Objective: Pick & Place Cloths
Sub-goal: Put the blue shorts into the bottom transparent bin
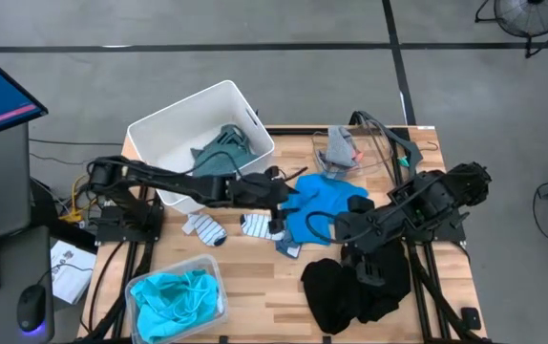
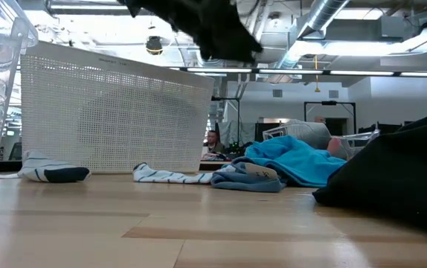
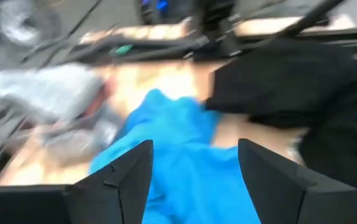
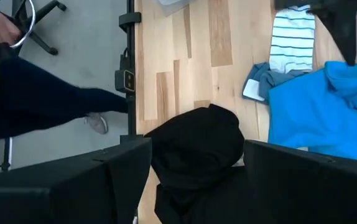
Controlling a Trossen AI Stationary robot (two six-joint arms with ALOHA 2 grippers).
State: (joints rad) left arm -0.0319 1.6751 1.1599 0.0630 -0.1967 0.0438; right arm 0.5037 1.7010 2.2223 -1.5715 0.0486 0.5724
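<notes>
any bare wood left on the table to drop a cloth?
Bare wood lies between the clear plastic tub of turquoise cloth and the black clothes pile, in front of the striped sock. It is crowded from the blue shirt with the left gripper over it, to the white plastic bin.

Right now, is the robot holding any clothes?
No. Both end effectors are open and empty: the left above the blue shirt, the right above the black clothes.

Free: bare worktop strip along the front edge, centre. Obstacles: clear tub front-left corner, black clothes front-right, white bin back-left.
</notes>
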